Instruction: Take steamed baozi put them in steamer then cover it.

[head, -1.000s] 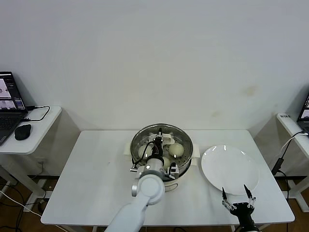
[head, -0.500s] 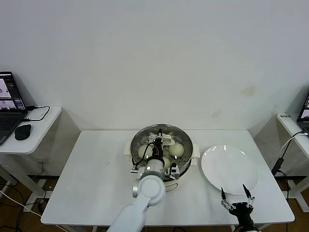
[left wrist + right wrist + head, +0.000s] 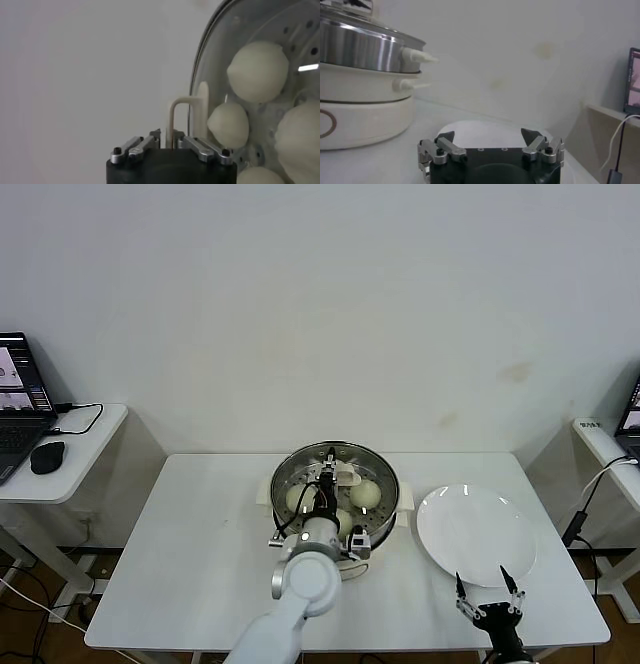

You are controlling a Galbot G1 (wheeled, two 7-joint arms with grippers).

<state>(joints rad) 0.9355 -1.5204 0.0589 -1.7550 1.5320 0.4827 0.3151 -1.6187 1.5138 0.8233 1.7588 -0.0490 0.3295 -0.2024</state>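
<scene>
White surface (image 3: 200,554) carries everything. Steamer (image 3: 335,502), steel pot on cream base, sits directly under the left claw (image 3: 331,481). Cover (image 3: 210,65), clear glass with metal rim, is already on the steamer; its cream handle (image 3: 186,117) stands right at the left claw's tips in the left wrist view. Cannot tell whether the left claw is pinching the handle or has let go, tips hidden by the claw body. White plate (image 3: 475,534) lies just ahead of the right claw (image 3: 488,589), right of the steamer, close beside it. Right claw is parked low near the surface's front edge, fingers (image 3: 532,136) spread wide, gripping nothing. Steamed baozi (image 3: 257,70): four visible through the glass, inside the steamer, below the left claw, clustered close together.
</scene>
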